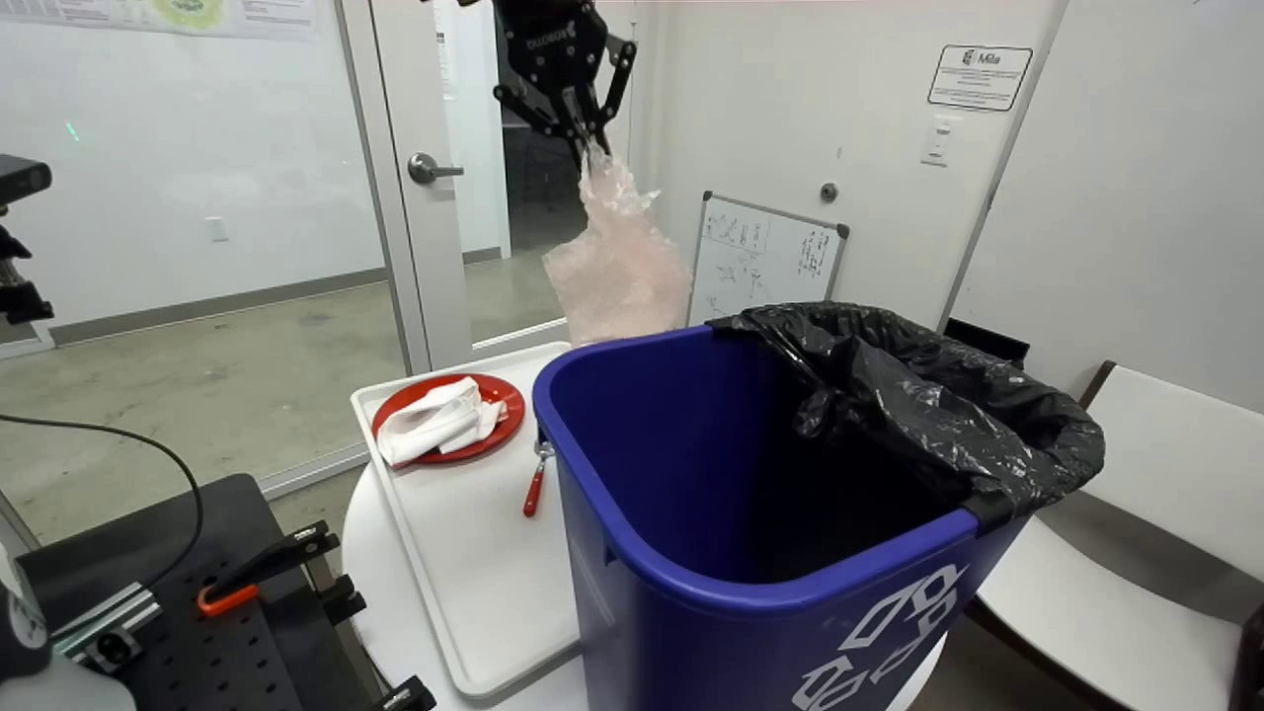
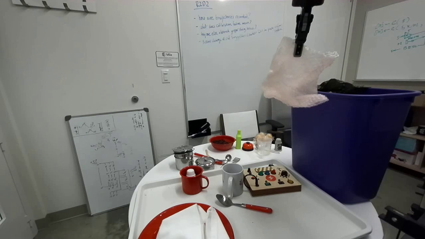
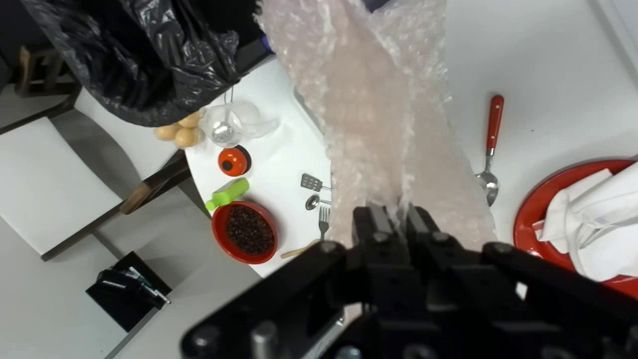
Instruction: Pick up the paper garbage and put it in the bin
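Aloft, the fingers [image 2: 298, 50] point down, clamped on pinkish bubble wrap [image 2: 297, 79] near the bin [image 2: 345, 142]

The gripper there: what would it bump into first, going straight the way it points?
Beneath its dangling bubble wrap, the gripper would probably meet the wooden switch board on the tray; depth is unclear, so perhaps the grey mug.

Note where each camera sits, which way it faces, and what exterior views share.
Exterior view: above the bin, looking down toward the leaning whiteboard; gripper at top.
Exterior view: near the plate, facing across the tray; gripper at top.
Wrist view: on the wrist, facing down past gripper at pink wrapping and table.
Both exterior views share bin, plate, wrapping, gripper.
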